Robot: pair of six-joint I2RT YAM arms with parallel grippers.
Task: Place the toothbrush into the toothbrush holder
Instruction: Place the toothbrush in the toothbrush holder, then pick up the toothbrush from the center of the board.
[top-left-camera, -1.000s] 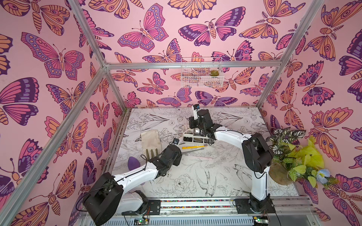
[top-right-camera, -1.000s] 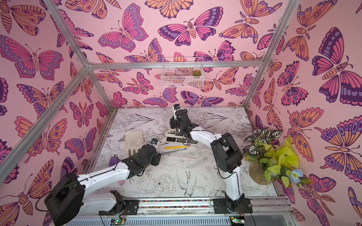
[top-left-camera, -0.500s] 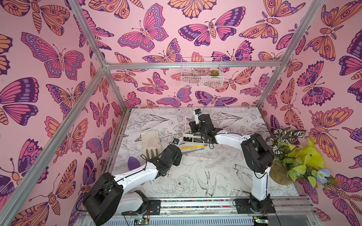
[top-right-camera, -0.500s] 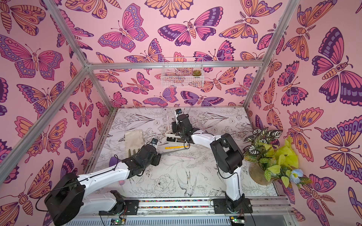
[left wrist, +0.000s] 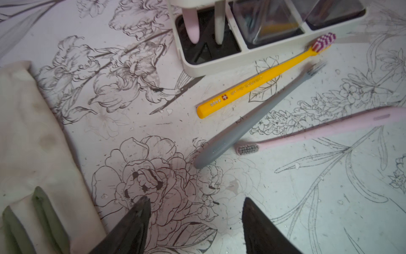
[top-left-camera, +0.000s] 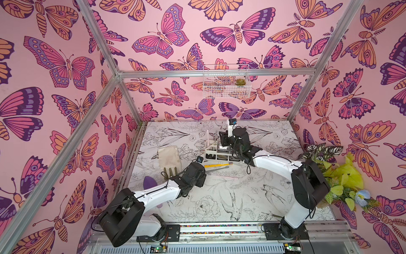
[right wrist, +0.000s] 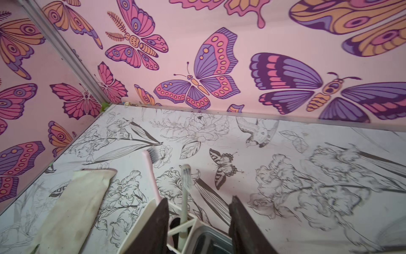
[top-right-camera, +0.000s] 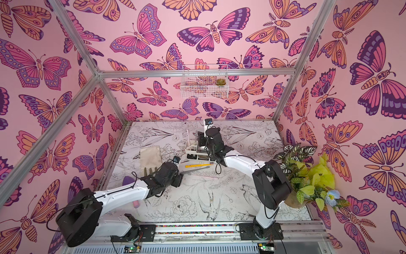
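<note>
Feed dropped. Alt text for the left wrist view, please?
A yellow toothbrush, a grey toothbrush and a pink toothbrush lie loose on the floral table beside the white toothbrush holder, ahead of the open left gripper. A pink handle and a white handle stand in its slot section; a folded cloth lies apart from them.

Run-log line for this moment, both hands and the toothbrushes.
right hand: open, backed off from white toothbrush upright in holder | left hand: open, empty | on table: yellow toothbrush, grey toothbrush, pink toothbrush
</note>
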